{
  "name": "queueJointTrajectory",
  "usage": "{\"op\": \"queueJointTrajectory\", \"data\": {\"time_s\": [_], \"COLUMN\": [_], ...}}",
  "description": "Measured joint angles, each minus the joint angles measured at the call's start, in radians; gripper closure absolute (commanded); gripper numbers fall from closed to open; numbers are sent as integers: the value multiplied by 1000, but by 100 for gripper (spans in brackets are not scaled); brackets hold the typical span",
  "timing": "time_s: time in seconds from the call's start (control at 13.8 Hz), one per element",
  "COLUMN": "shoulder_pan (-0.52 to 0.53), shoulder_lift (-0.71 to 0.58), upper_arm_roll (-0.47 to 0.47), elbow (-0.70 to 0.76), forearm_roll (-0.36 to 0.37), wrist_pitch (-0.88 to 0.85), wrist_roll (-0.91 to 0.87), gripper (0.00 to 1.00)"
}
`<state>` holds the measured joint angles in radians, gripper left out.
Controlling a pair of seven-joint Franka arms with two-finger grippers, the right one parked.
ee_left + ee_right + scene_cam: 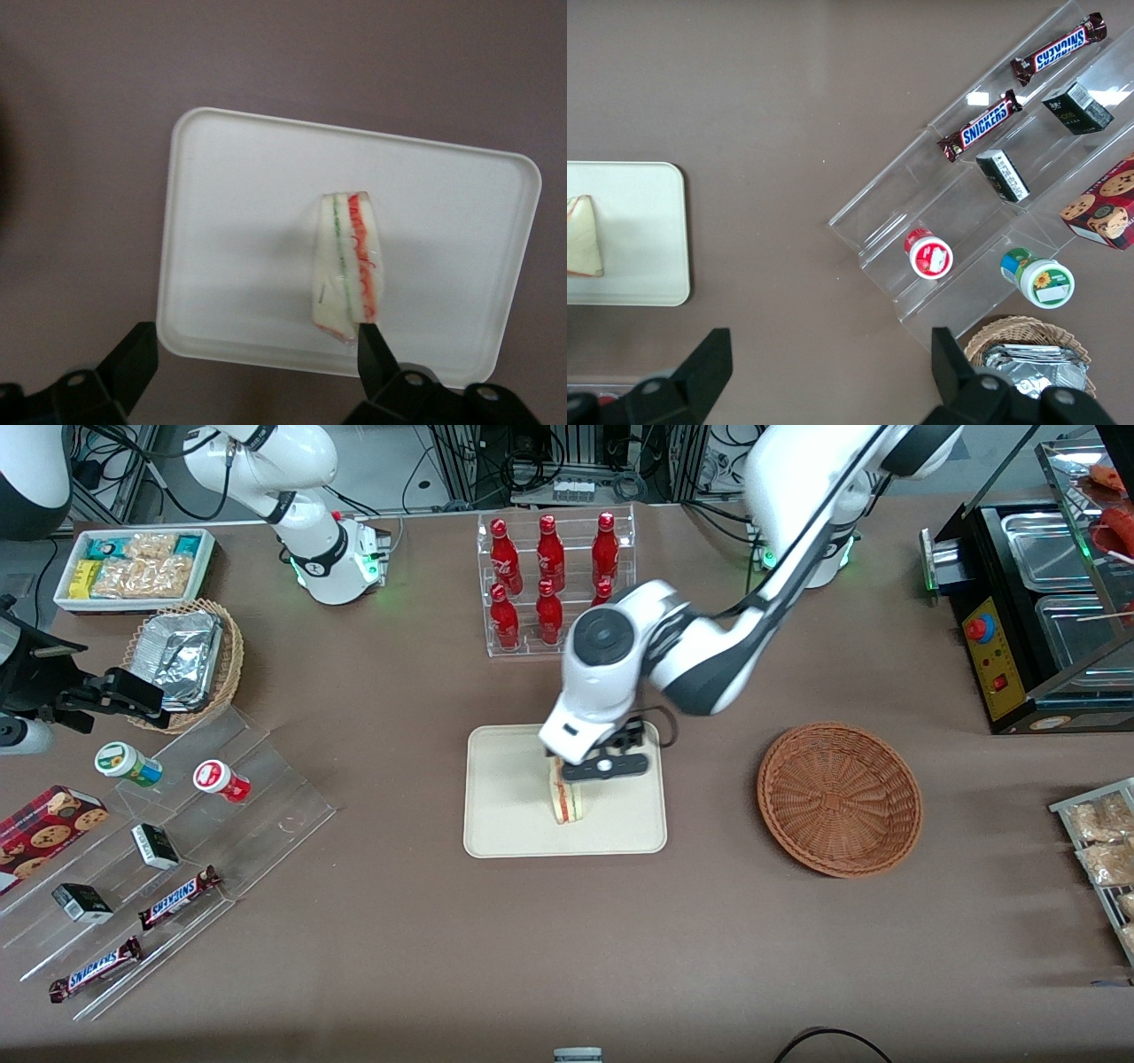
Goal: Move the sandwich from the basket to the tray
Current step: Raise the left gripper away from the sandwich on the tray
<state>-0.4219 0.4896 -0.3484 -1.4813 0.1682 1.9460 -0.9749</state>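
The tray (514,815) is plain cream. The sandwich (347,266) is pale bread striped red and green. The woven basket (839,798) is reddish-brown, the desk (567,939) brown.

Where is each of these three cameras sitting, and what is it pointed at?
Front view: high up, facing both arms across the table; the working arm's hand is over the tray.
Left wrist view: on that arm, looking down at the sandwich lying on the tray, open fingers showing.
Right wrist view: on the parked arm, looking down at the snack shelf.
All three share tray and sandwich.
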Motion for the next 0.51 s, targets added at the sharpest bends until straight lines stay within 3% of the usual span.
{"op": "queueJointTrajectory", "data": {"time_s": [0.29,0.51], "shoulder_pan": [144,282], "shoulder_lift": [-196,-286], "upper_arm_roll": [5,9], "elbow": [-3,-6], "forearm_roll": [-13,-56], "wrist_pitch": [-256,-366], "wrist_roll": [66,237], "gripper": [1,1]}}
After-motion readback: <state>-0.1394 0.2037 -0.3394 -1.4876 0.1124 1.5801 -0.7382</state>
